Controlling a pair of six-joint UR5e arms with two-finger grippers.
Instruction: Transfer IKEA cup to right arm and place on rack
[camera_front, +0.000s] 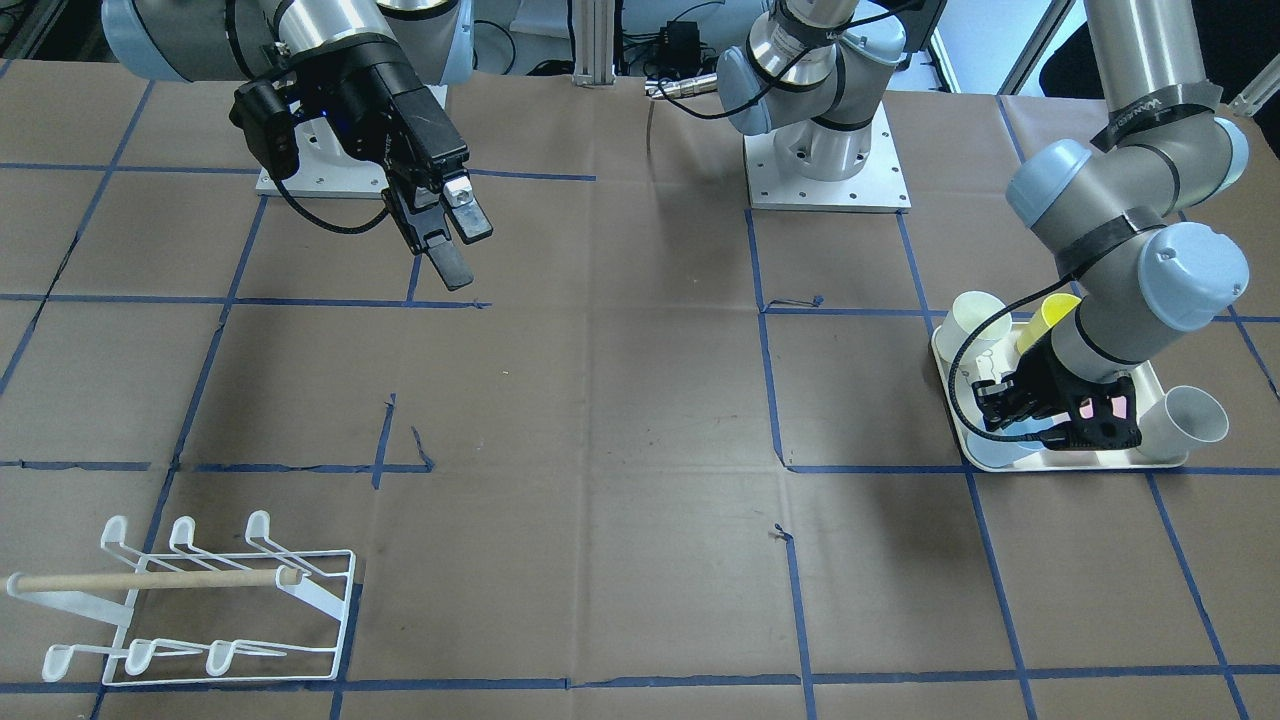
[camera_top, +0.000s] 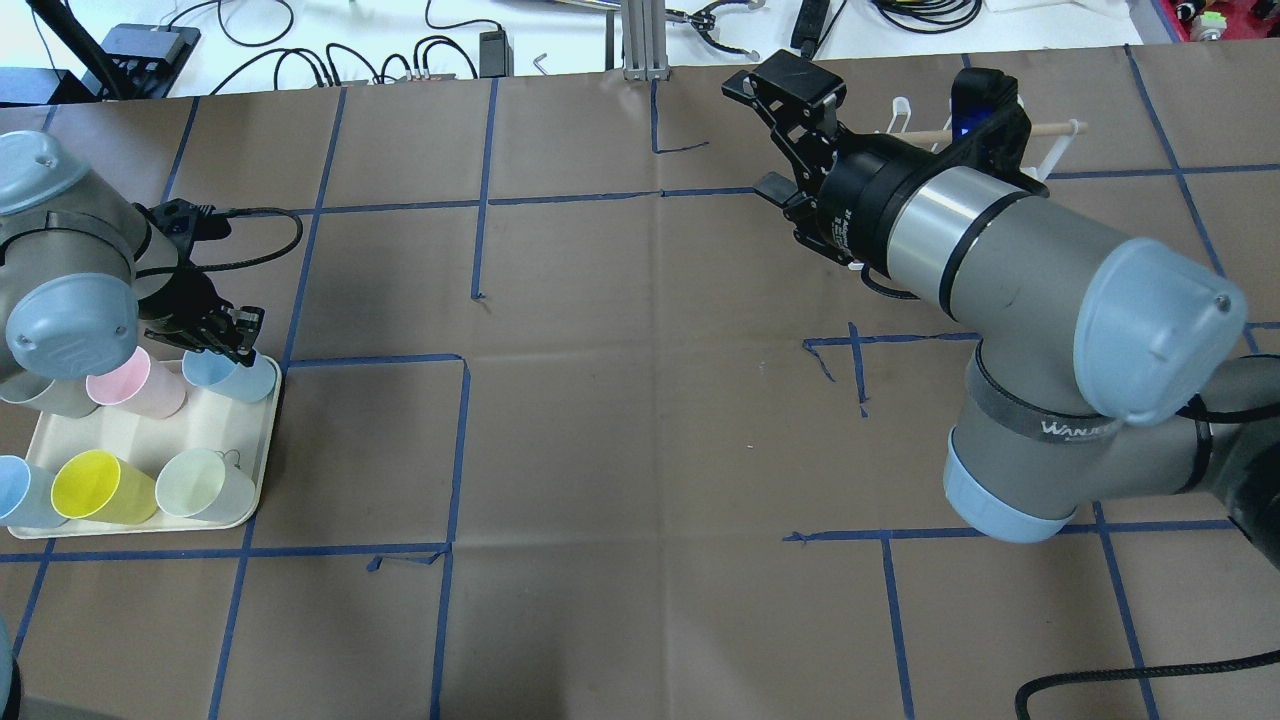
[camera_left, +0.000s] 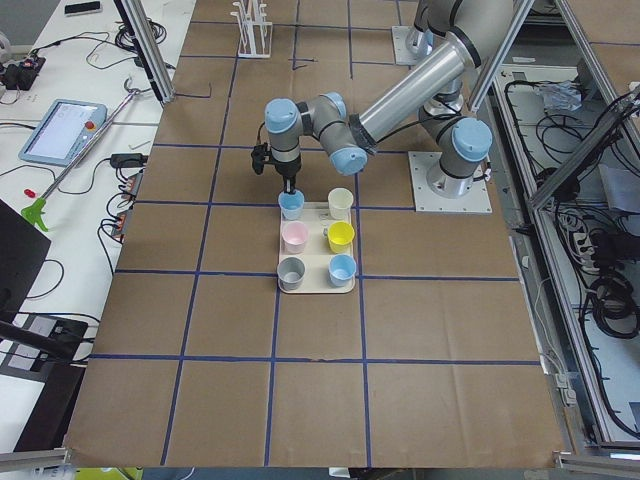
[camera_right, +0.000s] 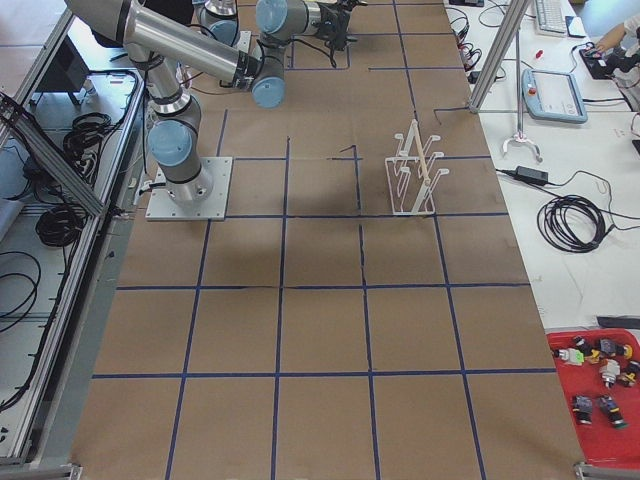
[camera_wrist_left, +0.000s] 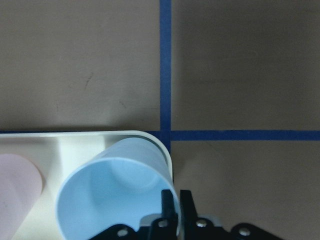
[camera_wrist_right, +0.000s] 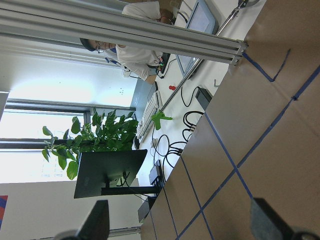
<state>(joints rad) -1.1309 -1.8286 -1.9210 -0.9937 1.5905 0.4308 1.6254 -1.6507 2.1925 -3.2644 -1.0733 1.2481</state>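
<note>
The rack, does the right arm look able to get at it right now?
Probably yes. The right claw hangs open and empty, and nothing stands between it and the rack, whose prongs are bare.

White lettering that begins "WAN" stands on a black strap (camera_top: 1062, 427) wrapped round the right arm (camera_top: 1000, 250) below its pale blue elbow cap, the rest of the word curving out of sight in the overhead view. A matching black strap (camera_front: 1150, 108) on the left arm (camera_front: 1140, 50) carries the same white word in the front-facing view, too small to spell past its first letters. Small white print on the black housing (camera_top: 848, 218) at the right arm's wrist cannot be read
</note>
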